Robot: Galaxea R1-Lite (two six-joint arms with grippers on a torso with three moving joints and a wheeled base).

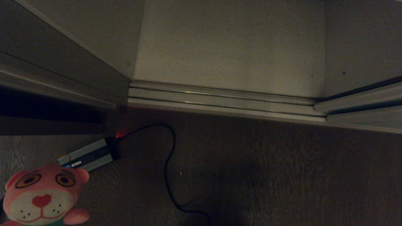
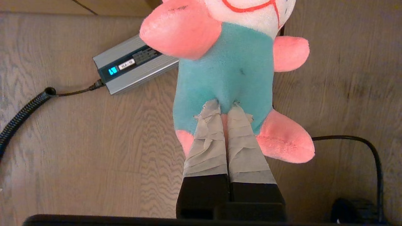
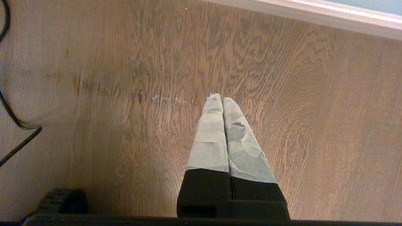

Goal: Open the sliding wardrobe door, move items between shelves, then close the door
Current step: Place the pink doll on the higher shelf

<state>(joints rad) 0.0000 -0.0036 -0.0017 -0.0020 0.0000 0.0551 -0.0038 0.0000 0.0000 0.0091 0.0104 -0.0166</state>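
Left gripper (image 2: 223, 108) is clamped on the pink plush toy with teal shirt (image 1: 42, 196), lower left of head view above wood floor (image 1: 282, 175), right gripper (image 3: 222, 99) pinched empty: placing toy and closing door remain.

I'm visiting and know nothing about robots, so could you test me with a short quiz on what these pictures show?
1. True or false: the left gripper is shut on the pink plush toy with the teal shirt.
2. What does the right gripper hold? A) a teal bear B) nothing C) a black cable
3. Fill in: the silver box-shaped power adapter lies on the wooden ____.

Key: 1 true; 2 B; 3 floor.
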